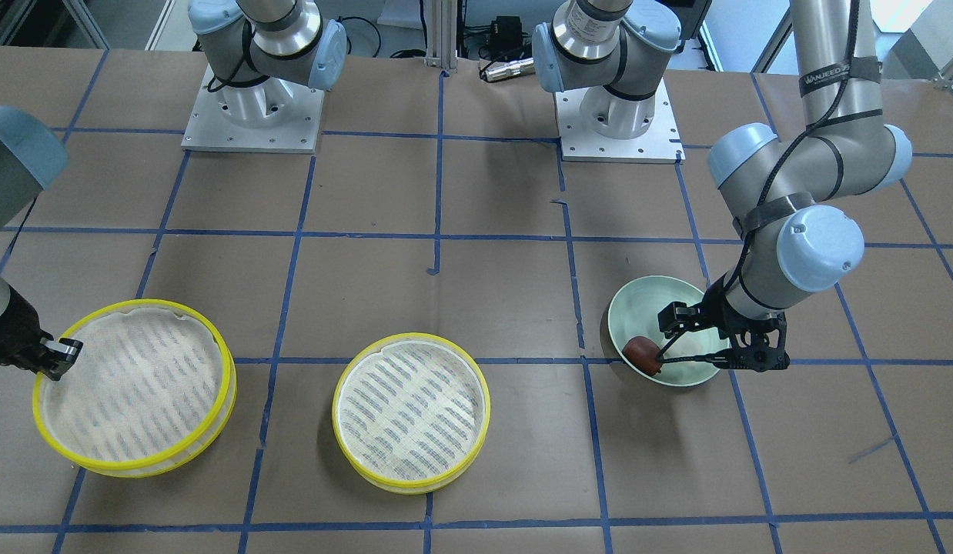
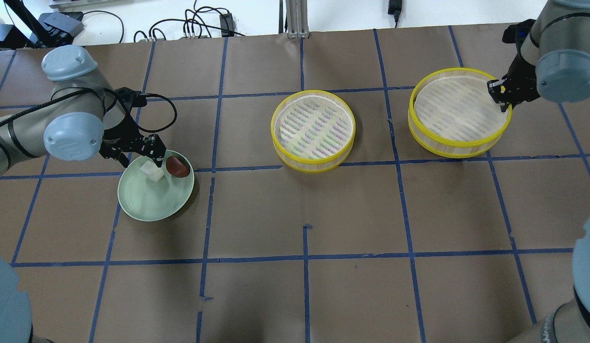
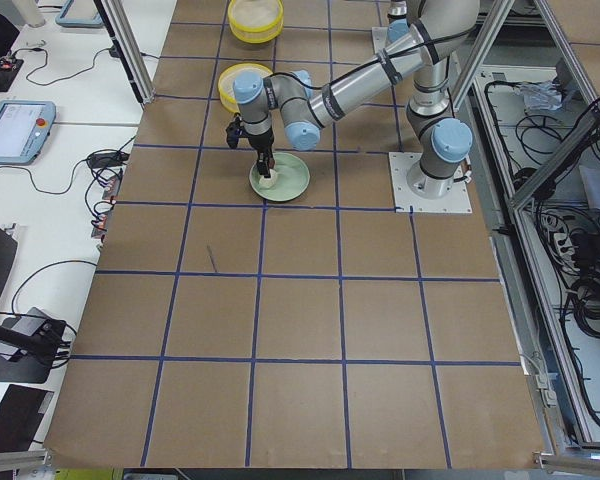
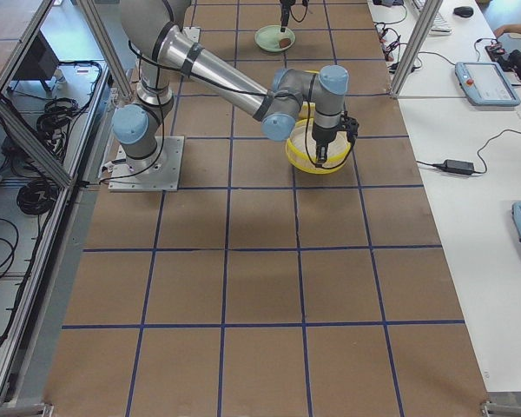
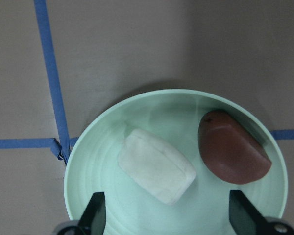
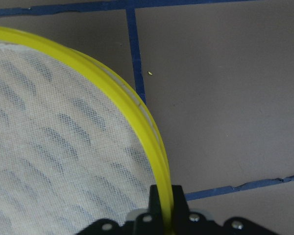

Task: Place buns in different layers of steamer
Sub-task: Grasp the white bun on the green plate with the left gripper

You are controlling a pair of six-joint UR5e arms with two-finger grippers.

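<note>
The white bun [image 5: 156,165] and the reddish-brown bun [image 5: 232,151] lie side by side in the pale green plate [image 5: 137,113]. My left gripper [image 5: 169,218] is open and empty above the plate, with its fingers still well above the white bun [image 2: 152,171]. The brown bun [image 2: 177,166] lies at the plate's far edge. Two yellow-rimmed steamer layers are apart and empty: one mid-table [image 2: 313,129], one at the right [image 2: 459,112]. My right gripper [image 6: 162,198] is shut on the right layer's yellow rim [image 6: 137,110].
The plate [image 1: 638,296] stands about two grid squares from the middle layer [image 1: 411,412]. The right-hand layer [image 1: 134,385] is held up in the air near the table's end. Both arm bases [image 1: 253,108] stand at the robot's side. Blue tape lines cross the brown table.
</note>
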